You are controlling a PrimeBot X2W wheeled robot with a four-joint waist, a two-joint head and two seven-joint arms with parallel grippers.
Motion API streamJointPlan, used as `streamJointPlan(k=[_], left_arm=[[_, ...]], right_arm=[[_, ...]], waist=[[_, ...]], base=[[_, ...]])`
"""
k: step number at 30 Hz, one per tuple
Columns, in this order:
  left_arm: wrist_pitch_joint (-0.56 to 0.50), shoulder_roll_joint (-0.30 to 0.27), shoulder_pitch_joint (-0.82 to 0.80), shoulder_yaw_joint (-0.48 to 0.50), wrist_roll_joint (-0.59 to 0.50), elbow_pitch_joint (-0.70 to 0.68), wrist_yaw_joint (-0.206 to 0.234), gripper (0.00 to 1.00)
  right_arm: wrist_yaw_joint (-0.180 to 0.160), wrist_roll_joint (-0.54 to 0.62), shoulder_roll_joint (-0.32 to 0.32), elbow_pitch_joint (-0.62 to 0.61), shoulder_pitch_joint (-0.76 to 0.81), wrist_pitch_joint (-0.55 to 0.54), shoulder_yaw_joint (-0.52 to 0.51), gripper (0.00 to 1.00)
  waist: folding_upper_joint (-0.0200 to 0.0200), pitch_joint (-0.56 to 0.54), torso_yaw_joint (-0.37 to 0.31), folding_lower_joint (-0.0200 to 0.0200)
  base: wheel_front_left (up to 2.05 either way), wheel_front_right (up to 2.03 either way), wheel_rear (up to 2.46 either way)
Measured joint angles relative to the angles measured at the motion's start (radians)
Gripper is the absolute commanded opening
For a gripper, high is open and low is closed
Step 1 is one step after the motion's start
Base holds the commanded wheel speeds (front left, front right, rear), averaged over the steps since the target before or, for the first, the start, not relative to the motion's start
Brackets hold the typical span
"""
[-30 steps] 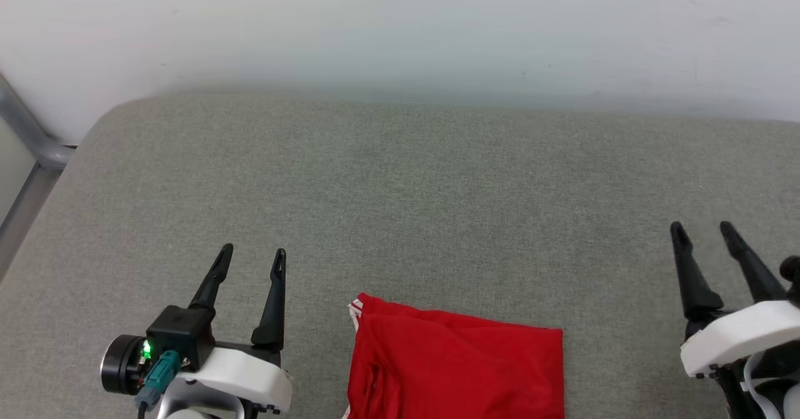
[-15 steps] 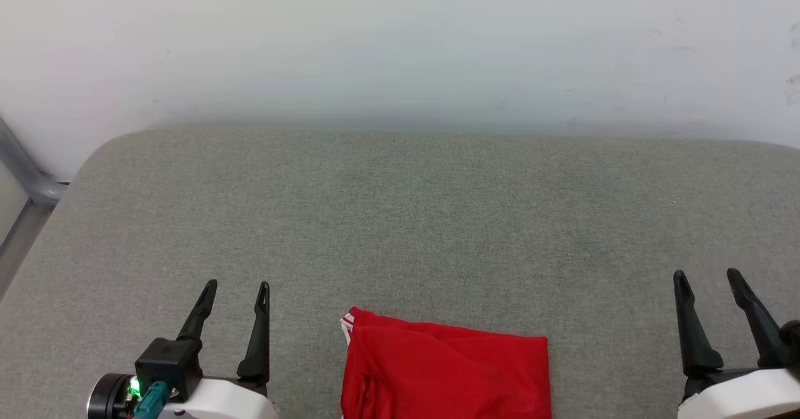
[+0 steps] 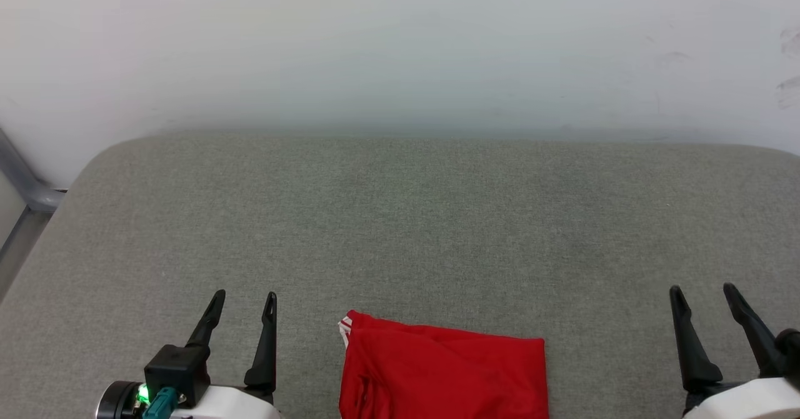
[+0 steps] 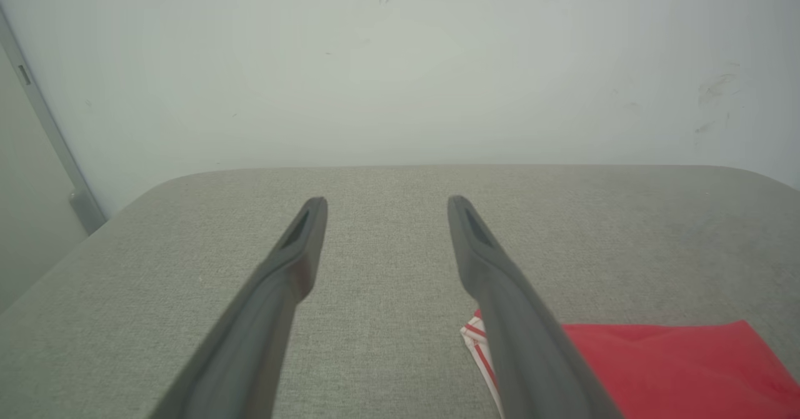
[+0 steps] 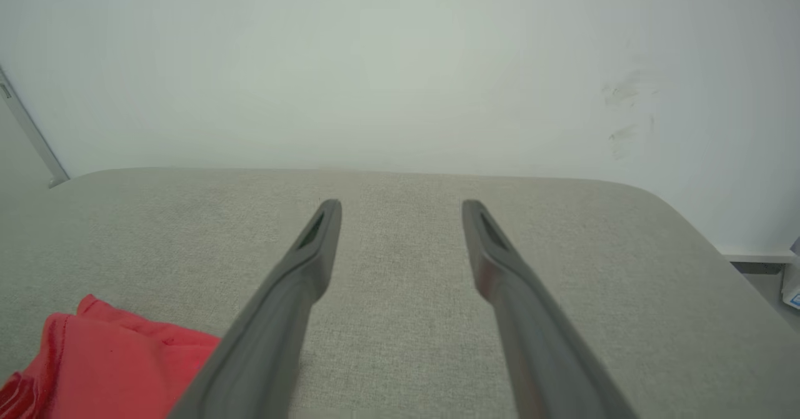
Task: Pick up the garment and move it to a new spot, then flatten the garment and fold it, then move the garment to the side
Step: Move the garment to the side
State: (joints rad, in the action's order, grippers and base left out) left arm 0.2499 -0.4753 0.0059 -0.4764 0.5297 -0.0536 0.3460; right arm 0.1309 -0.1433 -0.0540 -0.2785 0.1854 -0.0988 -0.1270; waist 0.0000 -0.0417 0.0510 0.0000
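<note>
- The garment (image 3: 444, 372): red, folded into a compact rectangular pad. It lies flat on the grey padded surface (image 3: 400, 231) at the near edge of the head view, where the picture border cuts off its near part.
- Striped trim (image 3: 344, 328): white with red stripes, exposed at the far left corner of the garment.
- Left gripper (image 3: 245, 294): positioned left of the garment, near it but apart from it. The fingers are spread and nothing sits between them, so the gripper is released. In the left wrist view, one finger (image 4: 519, 338) passes in front of the garment's striped corner.
- Right gripper (image 3: 702, 287): positioned right of the garment, at a greater gap than the left gripper. The fingers are spread and empty, so it is also released.
- Both grippers point away from the robot, with their fingertips level with or just past the garment's far edge.
- Padded surface: continues beyond the garment to a rounded far edge.
- Metal frame (image 3: 25, 181): grey, far to the left of the garment, beside the surface's far left corner.
- Wall (image 3: 400, 44): pale, directly behind the far edge of the surface and well beyond the garment. Faint scuff marks show toward the right.
</note>
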Motion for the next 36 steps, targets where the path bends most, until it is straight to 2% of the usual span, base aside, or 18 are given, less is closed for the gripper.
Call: streamJointPlan(k=[2, 3, 6, 8, 9, 12, 14, 15, 16, 19, 27, 28, 29, 30, 36], left_arm=[[0.000, 0.002, -0.003, -0.002, 0.000, 0.003, -0.003, 1.00], [0.000, 0.007, -0.017, -0.003, -0.003, 0.004, -0.005, 1.00], [0.002, 0.012, -0.036, -0.003, -0.008, 0.007, -0.012, 1.00], [0.005, 0.018, -0.047, -0.004, -0.015, 0.007, -0.017, 1.00], [0.006, 0.025, -0.057, -0.006, -0.018, 0.006, -0.021, 1.00], [0.008, 0.038, -0.069, -0.006, -0.026, 0.005, -0.026, 1.00], [0.009, 0.046, -0.078, -0.006, -0.030, 0.004, -0.031, 1.00], [0.009, 0.059, -0.092, -0.007, -0.036, 0.008, -0.039, 1.00], [0.010, 0.066, -0.099, -0.008, -0.040, 0.010, -0.045, 1.00], [0.010, 0.076, -0.115, -0.009, -0.044, 0.017, -0.056, 1.00], [0.010, 0.122, -0.136, 0.016, -0.068, 0.035, -0.080, 1.00], [0.010, 0.127, -0.136, 0.022, -0.071, 0.038, -0.082, 1.00], [0.010, 0.132, -0.136, 0.027, -0.075, 0.040, -0.087, 1.00], [0.010, 0.137, -0.136, 0.030, -0.080, 0.042, -0.091, 1.00], [0.011, 0.151, -0.135, 0.054, -0.105, 0.055, -0.111, 1.00]], right_arm=[[0.000, -0.010, 0.001, 0.008, 0.004, -0.034, -0.015, 1.00], [0.000, -0.075, 0.002, 0.059, 0.023, -0.141, -0.054, 1.00], [0.000, -0.157, -0.002, 0.126, 0.035, -0.279, -0.094, 1.00], [0.000, -0.216, -0.015, 0.167, 0.043, -0.376, -0.098, 1.00], [0.000, -0.282, -0.027, 0.198, 0.049, -0.456, -0.092, 1.00], [0.000, -0.388, -0.032, 0.230, 0.044, -0.554, -0.060, 1.00], [0.000, -0.442, -0.030, 0.247, 0.035, -0.593, -0.027, 1.00], [0.000, -0.539, -0.030, 0.283, -0.003, -0.625, 0.006, 1.00], [0.000, -0.563, -0.029, 0.293, -0.016, -0.630, 0.017, 1.00], [0.000, -0.618, -0.026, 0.316, -0.041, -0.636, 0.035, 1.00], [0.001, -0.668, -0.039, 0.397, -0.087, -0.659, 0.082, 0.99], [0.001, -0.669, -0.041, 0.404, -0.094, -0.660, 0.088, 0.42], [0.001, -0.674, -0.041, 0.408, -0.099, -0.663, 0.093, 0.19], [0.001, -0.682, -0.041, 0.411, -0.104, -0.665, 0.097, 0.00], [0.000, -0.685, -0.056, 0.394, -0.123, -0.658, 0.142, 0.00]], waist=[[0.0000, 0.002, 0.002, 0.0000], [0.0000, 0.008, 0.009, 0.0000], [0.0000, 0.017, 0.021, 0.0000], [0.0001, 0.023, 0.033, 0.0000], [0.0001, 0.030, 0.045, 0.0000], [0.0000, 0.049, 0.062, 0.0000], [0.0000, 0.064, 0.073, 0.0000], [0.0001, 0.090, 0.090, 0.0001], [0.0000, 0.098, 0.097, 0.0000], [0.0000, 0.117, 0.110, 0.0000], [0.0000, 0.177, 0.166, 0.0001], [0.0000, 0.181, 0.171, 0.0001], [0.0000, 0.184, 0.174, 0.0001], [0.0000, 0.186, 0.177, 0.0000], [0.0000, 0.180, 0.172, 0.0001]], base=[[0.00, 0.00, 0.00], [0.00, 0.00, 0.00], [0.00, 0.00, 0.00], [0.00, 0.00, 0.00], [0.00, 0.00, 0.00], [0.00, 0.00, 0.00], [0.00, 0.00, 0.00], [0.00, 0.00, 0.00], [0.00, 0.00, 0.00], [0.00, 0.00, 0.00], [0.00, 0.00, 0.00], [0.00, 0.00, 0.00], [0.00, 0.00, 0.00], [0.00, 0.00, 0.00], [0.00, 0.00, 0.00]])
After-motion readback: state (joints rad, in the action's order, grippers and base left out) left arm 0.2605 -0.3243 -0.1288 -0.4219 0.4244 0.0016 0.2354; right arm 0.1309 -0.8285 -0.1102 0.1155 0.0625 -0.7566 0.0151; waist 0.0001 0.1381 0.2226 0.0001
